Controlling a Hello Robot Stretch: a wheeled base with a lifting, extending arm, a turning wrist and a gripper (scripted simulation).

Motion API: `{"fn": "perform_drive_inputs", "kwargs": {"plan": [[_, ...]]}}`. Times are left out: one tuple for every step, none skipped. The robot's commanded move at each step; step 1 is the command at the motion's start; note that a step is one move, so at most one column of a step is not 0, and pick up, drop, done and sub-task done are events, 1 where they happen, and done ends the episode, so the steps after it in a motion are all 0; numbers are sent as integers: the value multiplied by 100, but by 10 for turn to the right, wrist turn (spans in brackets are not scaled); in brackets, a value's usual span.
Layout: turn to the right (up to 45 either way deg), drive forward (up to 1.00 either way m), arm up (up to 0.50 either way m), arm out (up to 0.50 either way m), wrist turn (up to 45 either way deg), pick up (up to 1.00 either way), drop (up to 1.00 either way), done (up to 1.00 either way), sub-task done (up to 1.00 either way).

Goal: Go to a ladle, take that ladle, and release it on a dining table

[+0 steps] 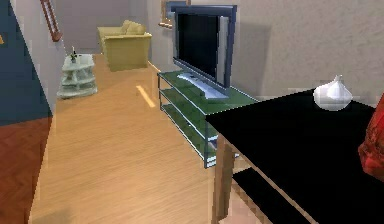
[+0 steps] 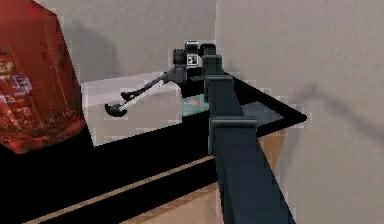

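Arm side view: fingers [image 2: 170, 72] are empty above table [image 2: 60, 185]; forward view: television [image 1: 200, 48], vase [image 1: 332, 93].

The arm [image 2: 238, 150] was a dark, square-sided bar, stepped partway along its length. At its far end sat two small white squares [image 2: 193, 60] with black marks, and left of them two thin dark fingers [image 2: 148, 90].

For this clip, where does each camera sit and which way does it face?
Forward view: on the robot, facing ahead and slightly down at a TV, a yellow armchair and a black table; no body parts.
Arm side view: on the robot's body, facing sideways across that table; arm and gripper show.
Shared: the black table and a red object.
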Motion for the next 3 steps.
{"fn": "perform_drive_inputs", "kwargs": {"plan": [[0, 0, 0, -10, 0, 0, 0, 0, 0], [0, 0, 0, 0, -390, 0, 0, 0, 0], [0, 0, 0, -38, 0, 0, 0, 0, 0]]}}
